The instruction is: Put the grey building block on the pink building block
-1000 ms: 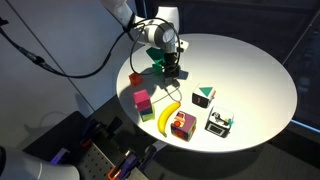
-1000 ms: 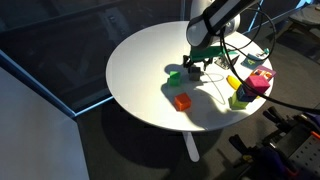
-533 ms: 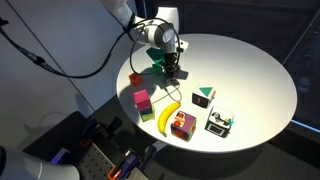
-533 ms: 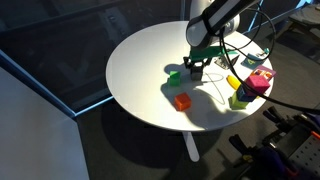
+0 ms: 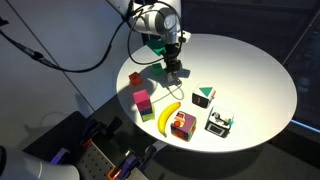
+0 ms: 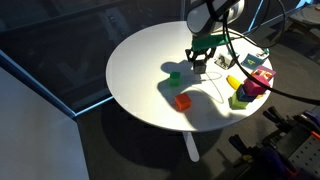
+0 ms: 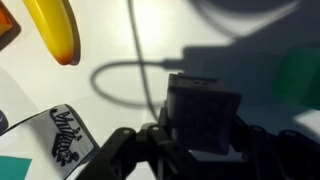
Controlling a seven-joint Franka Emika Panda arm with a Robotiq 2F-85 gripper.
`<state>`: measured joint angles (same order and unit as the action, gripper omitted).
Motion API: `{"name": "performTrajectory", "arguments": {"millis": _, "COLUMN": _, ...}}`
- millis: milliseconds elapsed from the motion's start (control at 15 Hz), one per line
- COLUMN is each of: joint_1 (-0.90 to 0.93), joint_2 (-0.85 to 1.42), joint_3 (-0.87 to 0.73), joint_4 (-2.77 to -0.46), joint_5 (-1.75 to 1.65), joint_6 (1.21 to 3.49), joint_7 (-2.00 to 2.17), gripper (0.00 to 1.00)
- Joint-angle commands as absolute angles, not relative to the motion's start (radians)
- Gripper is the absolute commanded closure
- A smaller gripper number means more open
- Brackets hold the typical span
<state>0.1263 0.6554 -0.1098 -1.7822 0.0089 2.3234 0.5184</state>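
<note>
One grey block [image 7: 205, 105] in gripper [image 7: 200, 140], script [image 7: 62, 137] illegible

Grey building block [image 7: 203, 110]: small dark grey cube, roughly level, pinched between the fingers of the hand [image 5: 175, 70], apparently clear of the worktop [image 5: 250, 70]. Pink building block [image 5: 142, 97]: solid magenta cube, stacked on other blocks, well apart from the hand, toward the near edge.

We note white arm [image 5: 148, 17], rounded joints; black cable [image 5: 70, 73] looping off it; black gripper [image 5: 175, 66], dark fingers [image 7: 118, 152].
</note>
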Motion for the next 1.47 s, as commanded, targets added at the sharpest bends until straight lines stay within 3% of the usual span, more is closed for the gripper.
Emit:
{"name": "performTrajectory", "arguments": {"millis": 0, "joint_1": 0.134, "joint_2": 0.553, "joint_3": -0.118, "joint_4": -1.83, "joint_5": -0.025, "joint_6": 2.256, "joint_7": 0.486, "gripper": 0.7}}
{"name": "performTrajectory", "arguments": {"millis": 1000, "joint_1": 0.078, "joint_2": 0.22, "joint_3": -0.078, "joint_4": -2.066, "joint_5": -0.113, "joint_6": 2.079, "joint_7": 0.202, "gripper": 0.7}}
{"name": "performTrajectory", "arguments": {"millis": 1400, "joint_1": 0.054, "joint_2": 0.091, "joint_3": -0.063, "joint_4": -2.211, "joint_5": -0.117, "joint_6": 2.113, "joint_7": 0.128, "gripper": 0.7}}
